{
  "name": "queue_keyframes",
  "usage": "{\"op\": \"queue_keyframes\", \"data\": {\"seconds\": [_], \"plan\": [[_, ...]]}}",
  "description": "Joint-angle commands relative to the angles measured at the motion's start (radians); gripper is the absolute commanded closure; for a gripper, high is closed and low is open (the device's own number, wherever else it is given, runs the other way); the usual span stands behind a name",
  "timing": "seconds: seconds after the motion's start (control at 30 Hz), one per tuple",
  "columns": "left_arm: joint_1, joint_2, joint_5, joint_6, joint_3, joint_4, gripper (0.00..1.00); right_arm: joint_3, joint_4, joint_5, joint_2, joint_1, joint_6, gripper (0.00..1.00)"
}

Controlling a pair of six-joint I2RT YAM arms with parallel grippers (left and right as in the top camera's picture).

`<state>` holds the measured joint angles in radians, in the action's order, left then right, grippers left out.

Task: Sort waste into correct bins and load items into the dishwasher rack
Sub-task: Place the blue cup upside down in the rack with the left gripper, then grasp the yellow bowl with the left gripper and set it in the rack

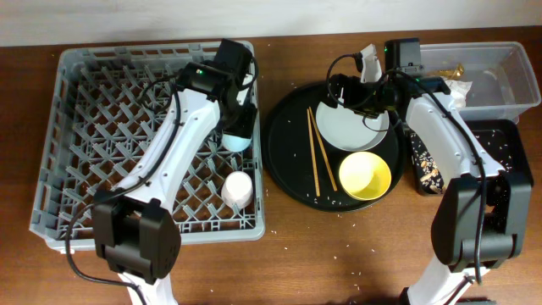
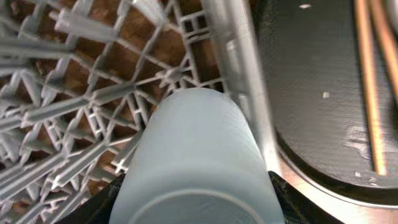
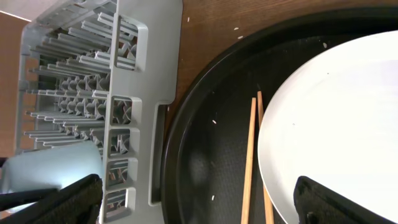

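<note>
Your left claw [image 2: 196, 208] clamps the light-blue cup [image 1: 238, 139] inside the dishwasher rack [image 1: 85, 127] to seat it; your right claw [image 3: 199, 202] hangs apart, ready over the plate [image 3: 336, 106].

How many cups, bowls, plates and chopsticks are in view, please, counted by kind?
Cups: 2 (light-blue cup, pink cup)
Bowls: 1 (yellow bowl)
Plates: 1 (white plate)
Chopsticks: 2 (wooden chopsticks)
Total: 6
</note>
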<state>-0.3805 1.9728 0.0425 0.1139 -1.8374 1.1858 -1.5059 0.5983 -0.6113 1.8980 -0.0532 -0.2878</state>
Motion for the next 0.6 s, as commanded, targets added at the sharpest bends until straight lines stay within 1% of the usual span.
{"op": "queue_keyframes", "data": {"seconds": [0.0, 0.07, 0.13, 0.2, 0.23, 0.27, 0.3, 0.37, 0.47, 0.53, 0.57], "plan": [[0.002, 0.000, 0.104, 0.096, 0.018, 0.004, 0.61, -0.002, 0.002, 0.022, 0.007, -0.005, 0.004, 0.01], [0.002, 0.008, 0.085, 0.098, 0.018, 0.004, 0.61, -0.002, 0.001, 0.022, 0.007, -0.005, 0.004, 0.01], [0.002, 0.032, 0.028, 0.098, 0.038, -0.013, 0.61, -0.002, 0.001, 0.022, 0.007, -0.005, 0.004, 0.01], [0.002, 0.060, 0.024, 0.098, 0.053, -0.023, 0.61, -0.002, 0.001, 0.022, 0.007, -0.005, 0.004, 0.01], [0.002, 0.069, 0.024, 0.099, 0.053, -0.023, 0.53, -0.002, 0.001, 0.022, 0.007, -0.005, 0.004, 0.01], [0.002, 0.070, 0.024, 0.099, 0.053, -0.026, 0.34, -0.002, 0.001, 0.022, 0.007, -0.005, 0.004, 0.01], [0.002, 0.070, 0.024, 0.099, 0.052, -0.031, 0.19, -0.002, 0.000, 0.022, 0.007, -0.005, 0.004, 0.01], [0.002, 0.069, -0.011, 0.098, 0.028, -0.017, 0.17, -0.002, 0.001, 0.022, 0.007, -0.005, 0.004, 0.02], [0.001, 0.069, -0.095, 0.098, -0.102, 0.060, 0.18, -0.003, 0.002, -0.014, -0.006, 0.006, 0.003, 0.01], [-0.024, 0.069, -0.199, 0.098, -0.147, 0.056, 0.19, -0.003, 0.018, -0.119, -0.082, 0.080, 0.003, 0.01], [-0.052, 0.072, -0.225, 0.098, -0.145, 0.036, 0.19, -0.003, 0.049, -0.119, -0.132, 0.126, 0.003, 0.02]]}}
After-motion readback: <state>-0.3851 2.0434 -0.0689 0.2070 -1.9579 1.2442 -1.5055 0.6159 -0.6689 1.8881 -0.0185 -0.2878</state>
